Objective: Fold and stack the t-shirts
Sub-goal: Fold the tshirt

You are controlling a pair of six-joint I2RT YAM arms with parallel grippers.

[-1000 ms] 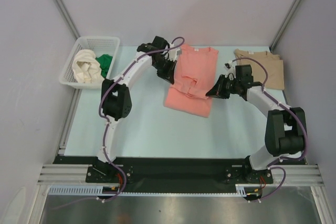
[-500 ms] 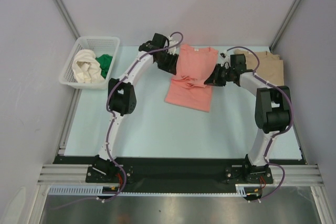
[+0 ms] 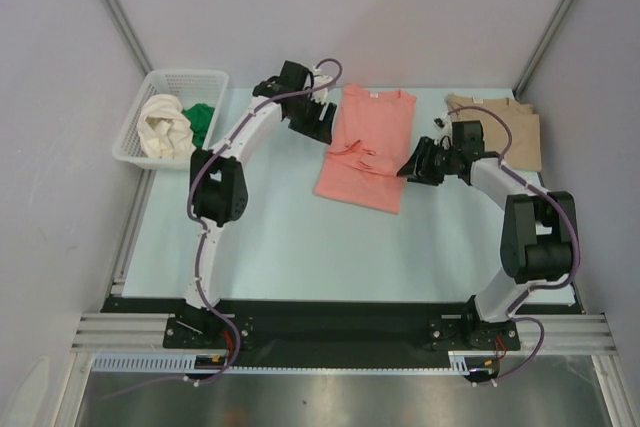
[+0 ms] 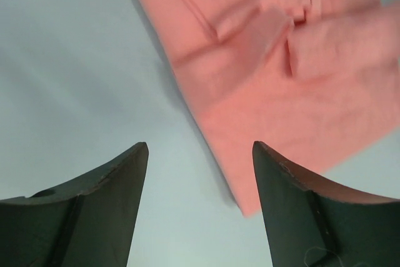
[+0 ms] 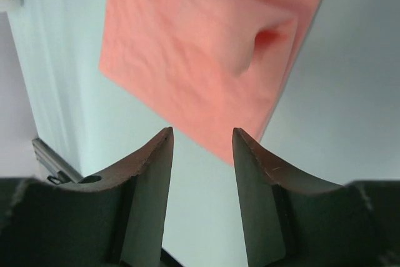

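One salmon-pink t-shirt (image 3: 365,152) lies flat, sleeves folded inward.

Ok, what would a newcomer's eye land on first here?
The salmon-pink t-shirt lies partly folded mid-table, the left gripper and right gripper open and empty on either side. A white basket far left holds a cream-white shirt and a green shirt; a tan shirt lies far right.
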